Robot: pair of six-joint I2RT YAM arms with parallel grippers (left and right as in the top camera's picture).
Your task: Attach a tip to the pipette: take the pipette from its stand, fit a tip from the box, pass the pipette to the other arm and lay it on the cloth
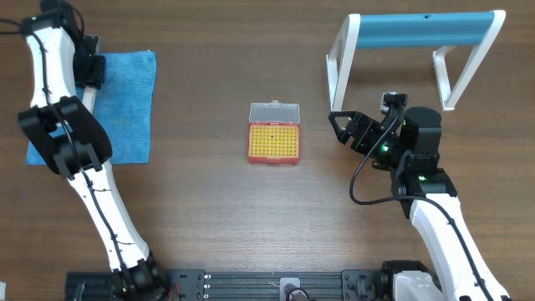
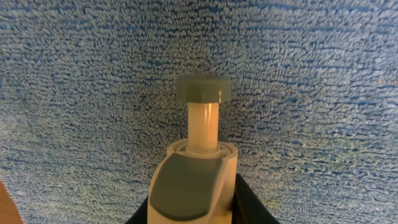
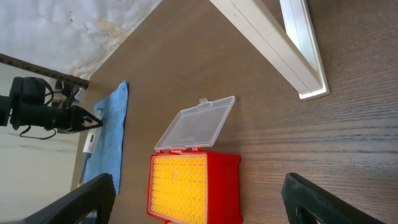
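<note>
Desk (image 1: 209, 217), dark wood grain, carries all items; I read it from the near edge, where both arm bases stand, to the far edge.

Right gripper (image 1: 337, 127): over the right half of the desk, about midway between the near and far edges, pointing toward the centre. Its fingers (image 3: 81, 202) are spread wide, with nothing between them.

Tip box (image 1: 274, 144): red, filled with yellow tips, at the centre of the desk, apart from the right gripper. Its clear lid (image 1: 274, 112) is folded back flat on the side toward the far edge.

Cloth (image 1: 129, 100): blue towelling, lying flat along the left edge of the desk and running toward the far-left corner.

Left gripper (image 1: 90, 71): over the part of the cloth nearest the left edge. Its dark fingers (image 2: 249, 208) are closed on either side of the pipette (image 2: 193, 183), which they hold by its pale body. The grey plunger button (image 2: 203, 88) juts out in front, with cloth pile behind it on all sides. I cannot tell whether the pipette touches the cloth.

Stand (image 1: 418, 32): white frame with a blue top bar, at the far-right corner of the desk, just beyond the right gripper.
</note>
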